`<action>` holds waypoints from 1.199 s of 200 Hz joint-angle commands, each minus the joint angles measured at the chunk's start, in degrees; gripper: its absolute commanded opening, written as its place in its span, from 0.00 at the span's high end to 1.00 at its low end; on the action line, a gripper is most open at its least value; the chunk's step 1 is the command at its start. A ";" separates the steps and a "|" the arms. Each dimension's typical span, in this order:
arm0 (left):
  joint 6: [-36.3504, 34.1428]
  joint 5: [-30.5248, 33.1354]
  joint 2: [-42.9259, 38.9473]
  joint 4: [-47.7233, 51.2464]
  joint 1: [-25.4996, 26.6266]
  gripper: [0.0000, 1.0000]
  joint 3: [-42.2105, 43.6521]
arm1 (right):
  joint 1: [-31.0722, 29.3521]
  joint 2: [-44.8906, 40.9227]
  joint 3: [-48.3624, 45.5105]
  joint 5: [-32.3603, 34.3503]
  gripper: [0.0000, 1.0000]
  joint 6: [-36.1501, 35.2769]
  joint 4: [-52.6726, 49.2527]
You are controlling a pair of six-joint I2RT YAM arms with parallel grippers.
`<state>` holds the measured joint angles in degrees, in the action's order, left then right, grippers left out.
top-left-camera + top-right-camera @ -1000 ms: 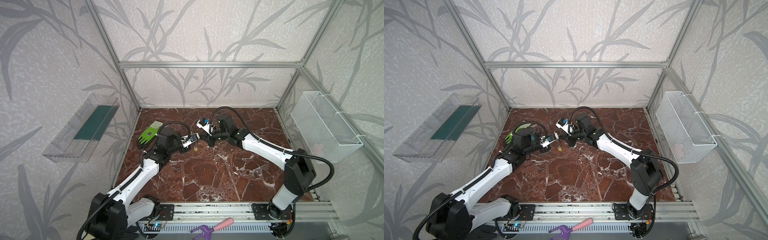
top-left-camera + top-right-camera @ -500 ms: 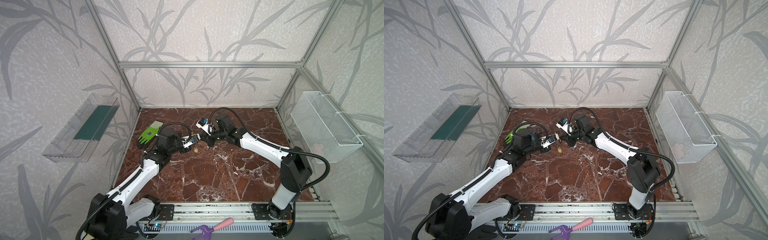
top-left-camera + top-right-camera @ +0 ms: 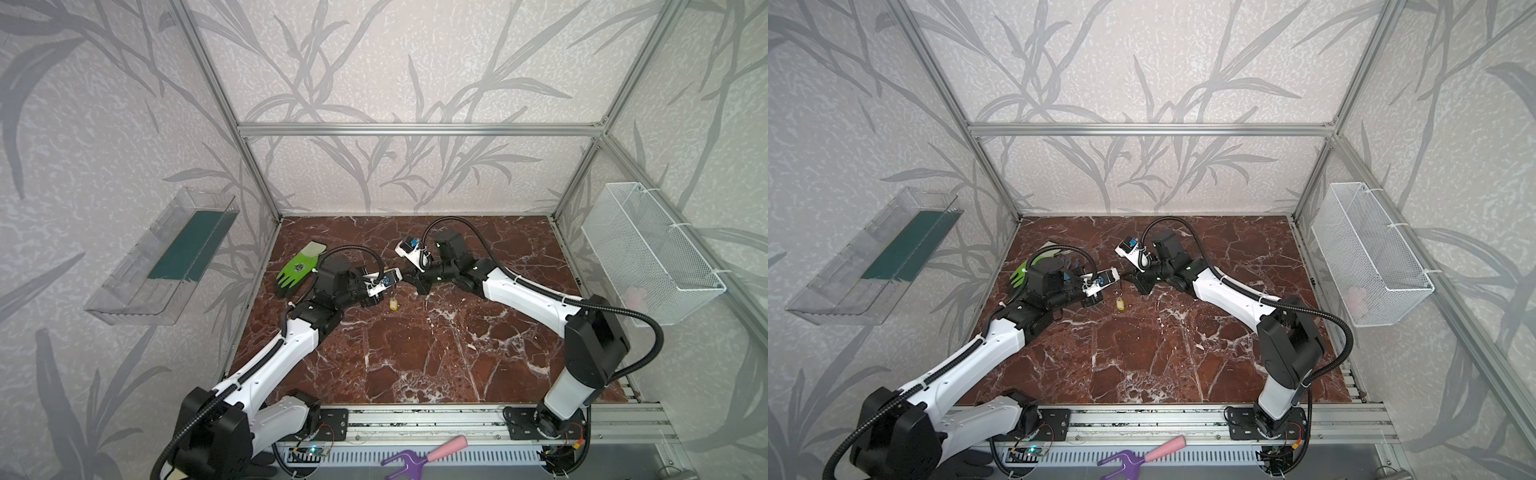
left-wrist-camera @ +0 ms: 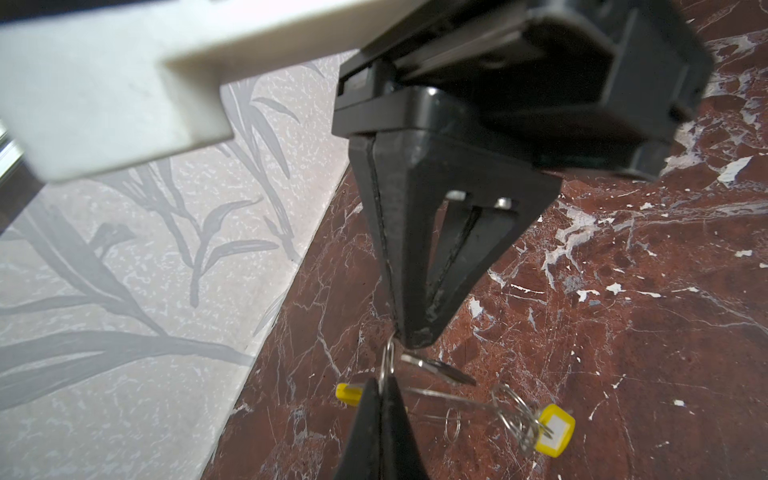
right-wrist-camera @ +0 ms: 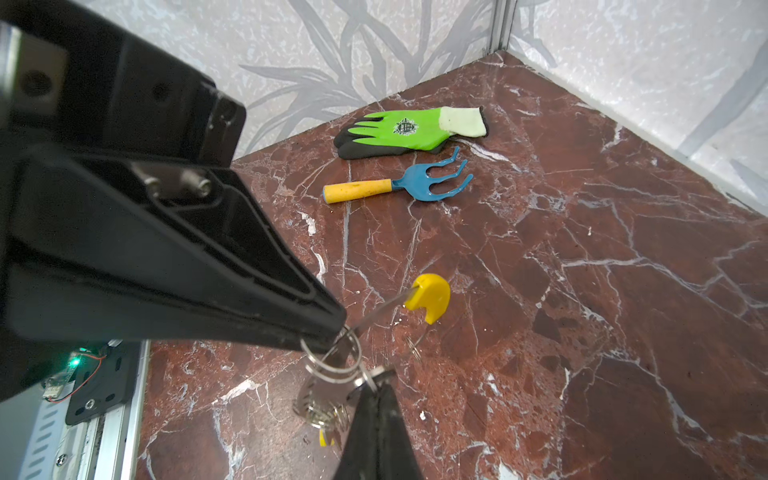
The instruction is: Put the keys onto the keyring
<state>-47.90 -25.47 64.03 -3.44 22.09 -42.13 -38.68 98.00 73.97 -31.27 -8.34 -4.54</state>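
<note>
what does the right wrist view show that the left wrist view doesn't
Only the right wrist view: the green glove, the blue hand rake and the whole yellow curve of the keyring. Only the left wrist view: the yellow label tag whole, white insert showing. Both: the left claw and right claw, shut, tips nearly meeting at the split rings over the marble table.

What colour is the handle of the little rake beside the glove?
Yellow, on the small blue-pronged hand rake; clearest in the right wrist view.
</note>
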 commanded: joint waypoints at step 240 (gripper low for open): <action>12.88 -17.06 1.65 -11.30 -1.61 1.00 -0.57 | 6.39 -7.30 -13.24 -10.31 0.72 -4.61 16.79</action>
<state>-38.17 -38.35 65.01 -9.50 20.80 -41.41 -34.15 95.04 63.57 -42.83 -8.91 9.47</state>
